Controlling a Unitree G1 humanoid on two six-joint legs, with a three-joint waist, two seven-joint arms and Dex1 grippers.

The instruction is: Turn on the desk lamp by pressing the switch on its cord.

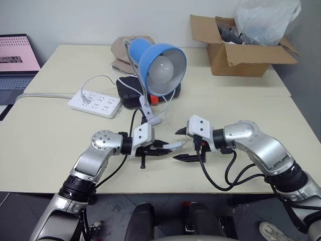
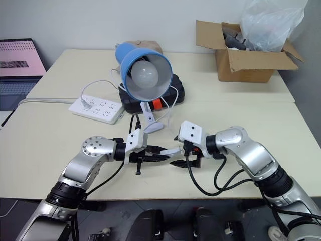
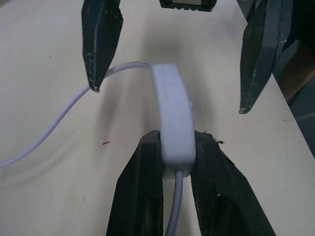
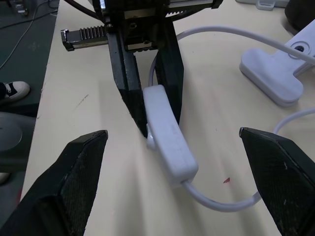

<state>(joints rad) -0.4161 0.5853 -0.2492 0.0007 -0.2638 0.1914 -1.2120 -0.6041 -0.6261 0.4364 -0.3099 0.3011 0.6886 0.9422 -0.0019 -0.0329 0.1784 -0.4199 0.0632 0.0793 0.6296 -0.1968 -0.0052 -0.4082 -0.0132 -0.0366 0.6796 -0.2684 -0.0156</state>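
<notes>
The blue desk lamp [image 1: 160, 63] stands on its white clip base [image 1: 150, 116] mid-table, its bulb facing me. Its thin white cord [image 3: 64, 113] runs to the small white switch [image 3: 172, 123], which is lifted a little above the table near the front edge. My left gripper [image 1: 165, 147] is shut on one end of the switch [image 4: 167, 132], gripping it by its sides. Facing it from the right, my right gripper [image 1: 178, 144] stands wide open, one finger on either side of the switch's free end without touching it.
A white power strip [image 1: 95, 103] lies at the left and a black case [image 1: 131, 90] sits behind the lamp. An open cardboard box [image 1: 241, 55] stands at the back right. A laptop [image 1: 17, 57] is at the far left, and beige cloth [image 1: 123, 50] lies behind the lamp.
</notes>
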